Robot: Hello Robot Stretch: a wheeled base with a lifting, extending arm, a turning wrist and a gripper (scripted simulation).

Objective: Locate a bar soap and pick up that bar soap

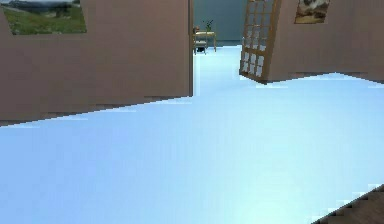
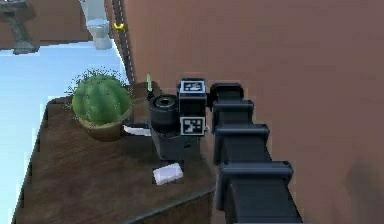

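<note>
Since the pale little bar that I take for the soap [image 2: 168, 174] lies flat on the dark wooden table [image 2: 70, 185], near the potted cactus [image 2: 101, 100] and closer to the table's front edge, the step in hand looks like the final approach for the pickup, and it calls for care more than speed. Coming in from the cactus side would risk nudging the pot. I would keep to the bar's clear side, square the fingers across its short width and bring them down around it rather than on top, since a flat bar may skid toward the edge if pushed. The gripper [image 2: 158, 140] sits just beyond the bar, its dark body low over the tabletop. I cannot tell whether it touches the bar, how its fingers stand, or whether it holds anything. Right of it are the white marker squares [image 2: 192, 125], and the arm [image 2: 250, 165] rises as a dark stepped bar from the bottom edge, stretched out over the table beside the brown wall [image 2: 320, 90].
</note>
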